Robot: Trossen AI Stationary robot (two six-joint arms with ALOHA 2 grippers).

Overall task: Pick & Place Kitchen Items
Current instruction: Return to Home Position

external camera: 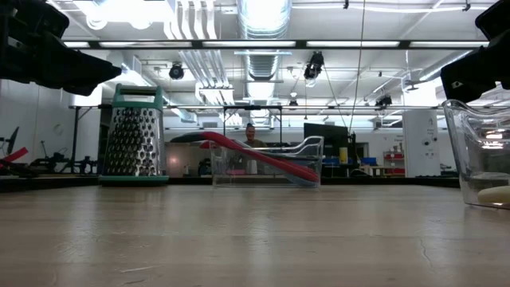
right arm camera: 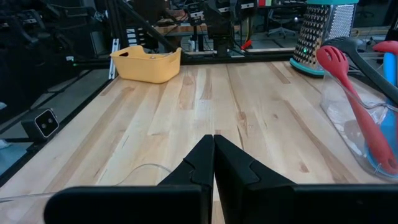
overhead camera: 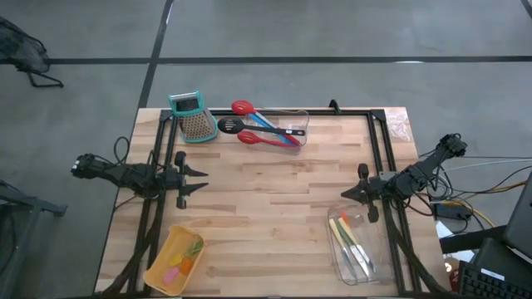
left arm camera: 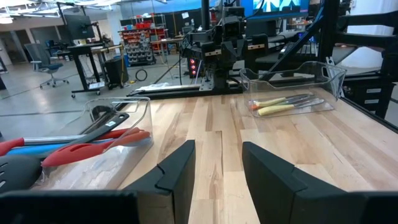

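Note:
Red spoons, a blue spoon and a black ladle [overhead camera: 259, 129] lie in a clear bin [overhead camera: 293, 116] at the table's far middle; they also show in the left wrist view [left arm camera: 93, 146]. Yellow-, green- and orange-handled tools [overhead camera: 349, 241] lie in a clear bin [overhead camera: 370, 270] at the near right. Tiny pink, green and orange pieces [overhead camera: 184, 259] lie in a yellow bin [overhead camera: 160, 270] at the near left. My left gripper [overhead camera: 198, 179] is open and empty over the table's left side. My right gripper [overhead camera: 346, 196] is shut and empty at the right side.
A teal-topped metal grater [overhead camera: 193, 116] stands upright at the far left, beside the clear bin. Bare wooden tabletop [overhead camera: 274, 199] lies between the two grippers. Black frame rails run along the table's left, right and far edges. A person shows far behind the table in the low view [external camera: 251, 137].

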